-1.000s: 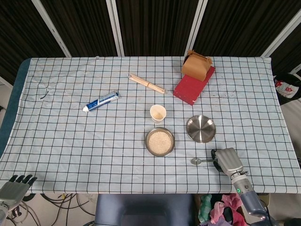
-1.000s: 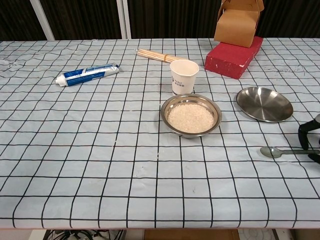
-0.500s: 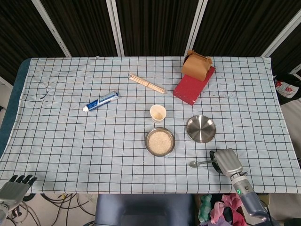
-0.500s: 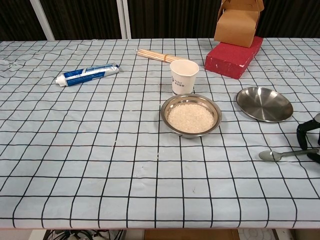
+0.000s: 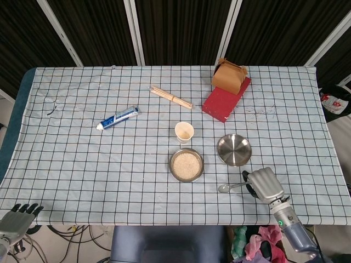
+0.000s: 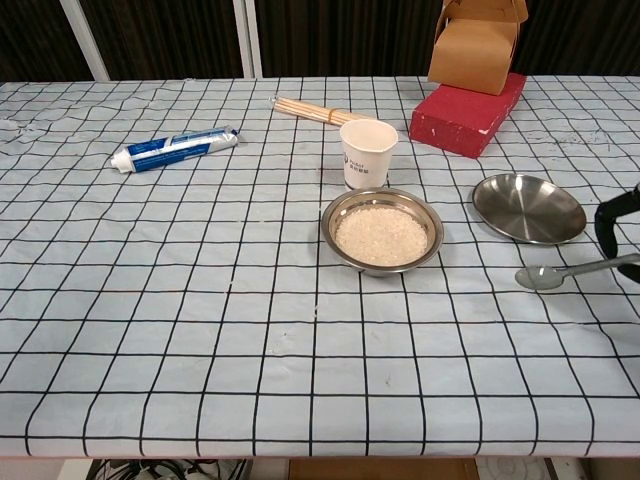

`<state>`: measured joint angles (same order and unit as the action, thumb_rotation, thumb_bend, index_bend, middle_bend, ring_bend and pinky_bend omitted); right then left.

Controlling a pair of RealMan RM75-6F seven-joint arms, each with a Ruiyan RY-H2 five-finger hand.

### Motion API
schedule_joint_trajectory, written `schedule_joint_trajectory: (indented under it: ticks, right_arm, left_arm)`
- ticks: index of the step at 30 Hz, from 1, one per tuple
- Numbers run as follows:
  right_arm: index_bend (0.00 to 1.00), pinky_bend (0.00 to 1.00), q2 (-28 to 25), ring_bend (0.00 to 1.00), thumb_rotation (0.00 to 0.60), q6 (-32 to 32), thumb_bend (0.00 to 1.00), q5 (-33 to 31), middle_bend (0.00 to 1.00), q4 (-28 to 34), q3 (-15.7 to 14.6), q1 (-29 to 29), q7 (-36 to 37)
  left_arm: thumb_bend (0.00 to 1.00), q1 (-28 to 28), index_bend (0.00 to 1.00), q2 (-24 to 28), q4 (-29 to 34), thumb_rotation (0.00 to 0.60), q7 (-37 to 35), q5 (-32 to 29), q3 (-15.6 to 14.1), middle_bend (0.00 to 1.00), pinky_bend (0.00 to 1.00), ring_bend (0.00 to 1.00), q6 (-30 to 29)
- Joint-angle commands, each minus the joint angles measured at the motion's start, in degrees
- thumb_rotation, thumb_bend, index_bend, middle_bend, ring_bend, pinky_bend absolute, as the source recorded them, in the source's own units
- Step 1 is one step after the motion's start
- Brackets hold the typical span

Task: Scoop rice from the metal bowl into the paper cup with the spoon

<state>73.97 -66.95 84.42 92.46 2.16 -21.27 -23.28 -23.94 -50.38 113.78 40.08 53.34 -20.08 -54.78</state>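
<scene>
The right robot hand [image 5: 263, 183] is lifting the spoon [image 6: 562, 273] off the worktop. Its bowl is drifting leftward, up toward the empty dish [image 5: 235, 149].

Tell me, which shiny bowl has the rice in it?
The metal bowl right in front of the paper cup is full of white rice. The other dish, nearer the right hand, is empty.

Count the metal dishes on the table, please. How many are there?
2. The metal bowl with rice stands just in front of the paper cup. An empty metal dish lies to its right, near the spoon. None seems hidden.
</scene>
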Motion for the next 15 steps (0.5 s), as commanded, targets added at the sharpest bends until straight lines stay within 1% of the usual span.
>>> schedule_joint_trajectory:
  ticks: [1,4,6,9,15]
  right_arm:
    - [0.60,1.00,-2.4,1.00,0.600,-0.7,0.40,-2.1,1.00,4.8,3.3,-1.7,-5.6]
    - [0.61,1.00,-1.7,1.00,0.600,-1.8,0.40,-4.2,1.00,6.3,5.6,-2.6,-10.8]
    - [0.61,1.00,0.0,1.00,0.600,-3.1,0.40,-5.5,1.00,6.4,7.0,-3.4,-15.3]
    - [0.62,1.00,2.8,1.00,0.600,-4.3,0.40,-6.2,1.00,5.6,8.3,-4.7,-20.3]
    - [0.62,1.00,7.9,1.00,0.600,-5.0,0.40,-6.3,1.00,1.7,9.6,-7.8,-30.1]
  left_arm:
    - [0.06,0.0,0.00,0.0,0.0,0.600,0.0,0.0,0.0,0.00,0.00,0.00,0.0]
    - [0.06,0.0,0.00,0.0,0.0,0.600,-0.1,0.1,0.0,0.00,0.00,0.00,0.0]
    - [0.06,0.0,0.00,0.0,0.0,0.600,-0.1,0.1,0.0,0.00,0.00,0.00,0.0]
    - [0.06,0.0,0.00,0.0,0.0,0.600,-0.1,0.1,0.0,0.00,0.00,0.00,0.1]
    - [0.06,-0.1,0.00,0.1,0.0,0.600,-0.2,0.1,0.0,0.00,0.00,0.00,0.3]
